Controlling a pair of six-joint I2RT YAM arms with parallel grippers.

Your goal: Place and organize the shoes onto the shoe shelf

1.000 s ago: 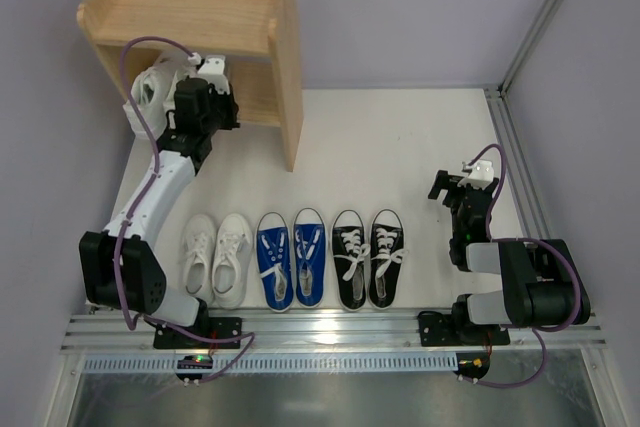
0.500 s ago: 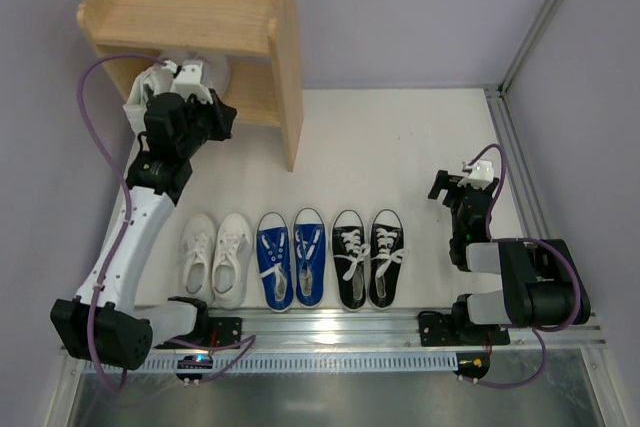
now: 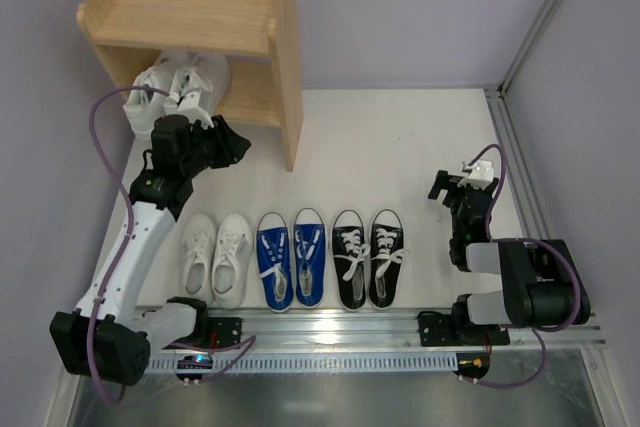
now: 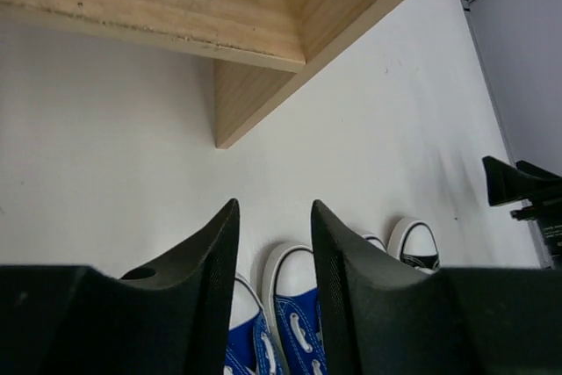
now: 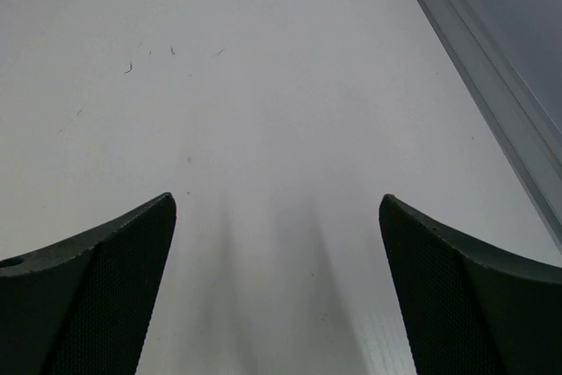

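Shoes: white pair (image 3: 180,82) sits at left end of shoe shelf (image 3: 200,7), lower tier, leaving room beside | left claw (image 4: 272,217) released, empty, just before shelf | right claw (image 5: 277,204) spread, idle, well off | we judge six shoes (image 3: 292,257) remain.

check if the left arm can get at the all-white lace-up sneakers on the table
Probably yes. The all-white lace-up sneakers sit uncovered at the left end of the row, beside the left arm, and its end effector is empty, with bare table between them.

Left arm (image 3: 135,237) extends toward the counter's (image 3: 400,147) far-left corner, left gripper (image 4: 274,208) with jaws narrowly parted. Right arm (image 3: 505,267) sits folded by the right edge, right gripper (image 5: 277,204) with jaws wide.
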